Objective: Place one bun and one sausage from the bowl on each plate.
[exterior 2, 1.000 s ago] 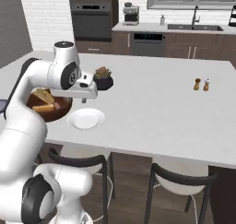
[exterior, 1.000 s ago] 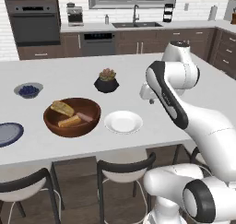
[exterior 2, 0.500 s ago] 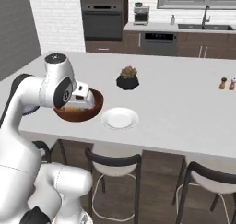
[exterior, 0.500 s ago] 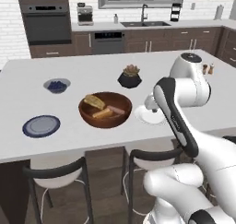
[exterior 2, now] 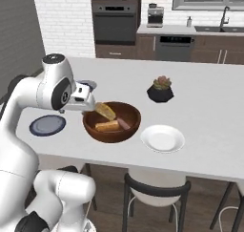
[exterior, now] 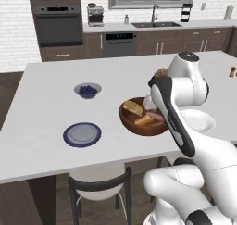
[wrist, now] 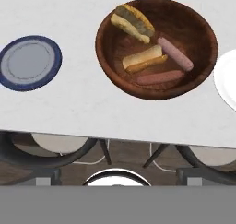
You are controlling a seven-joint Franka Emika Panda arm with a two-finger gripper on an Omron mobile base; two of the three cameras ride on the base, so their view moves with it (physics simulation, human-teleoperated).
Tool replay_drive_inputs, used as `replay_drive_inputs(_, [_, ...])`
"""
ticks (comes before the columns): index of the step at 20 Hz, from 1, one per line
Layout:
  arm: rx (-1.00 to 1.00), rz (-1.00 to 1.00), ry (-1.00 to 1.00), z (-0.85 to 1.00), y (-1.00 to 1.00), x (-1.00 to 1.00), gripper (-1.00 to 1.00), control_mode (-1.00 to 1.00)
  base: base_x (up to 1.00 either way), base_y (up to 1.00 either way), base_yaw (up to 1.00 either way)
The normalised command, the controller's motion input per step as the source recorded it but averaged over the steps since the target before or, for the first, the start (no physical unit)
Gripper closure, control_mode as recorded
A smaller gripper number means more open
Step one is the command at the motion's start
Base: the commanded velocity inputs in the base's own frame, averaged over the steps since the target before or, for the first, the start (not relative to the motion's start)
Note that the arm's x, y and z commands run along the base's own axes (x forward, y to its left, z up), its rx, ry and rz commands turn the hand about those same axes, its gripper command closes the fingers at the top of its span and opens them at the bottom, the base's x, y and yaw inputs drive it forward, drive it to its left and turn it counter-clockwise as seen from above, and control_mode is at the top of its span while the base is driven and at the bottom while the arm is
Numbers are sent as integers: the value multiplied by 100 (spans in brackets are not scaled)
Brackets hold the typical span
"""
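The wooden bowl [wrist: 156, 47] holds two buns and two sausages. One bun [wrist: 133, 21] leans at the far rim, and the other bun [wrist: 144, 59] lies mid-bowl. Beside it are a pinkish sausage [wrist: 175, 53] and a redder sausage [wrist: 159, 77]. The blue plate [wrist: 30, 61] lies bare to the bowl's left. The white plate [wrist: 228, 80] lies bare to its right. In the right base view my gripper [exterior 2: 85, 101] hangs above the left rim of the bowl [exterior 2: 112, 122], between it and the blue plate [exterior 2: 47, 125]. Its fingers show wide open in the hand view. Nothing is seen held.
A small grey bowl of blueberries [exterior: 88, 90] stands behind the blue plate [exterior: 82, 134]. A black pot with a succulent [exterior 2: 160, 89] stands behind the white plate [exterior 2: 163, 138]. Shakers [exterior: 230, 71] sit far right. Stools [exterior: 99, 187] stand under the counter's near edge.
The whole picture has slid right as the base drove left along the island. The hand now hangs by the bowl's left rim. Buns, sausages and plates lie as before.
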Motion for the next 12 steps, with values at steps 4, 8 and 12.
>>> replay_drive_inputs(4, [0, 0, 0, 0, -14, 41, -100, -100, 17, 0, -1])
replay_drive_inputs(8, [4, 4, 0, 0, -72, 41, -100, -100, 0, 0, 0])
replay_drive_inputs(12, [2, 9, 6, -8, -59, 77, -100, -100, 0, 0, 0])
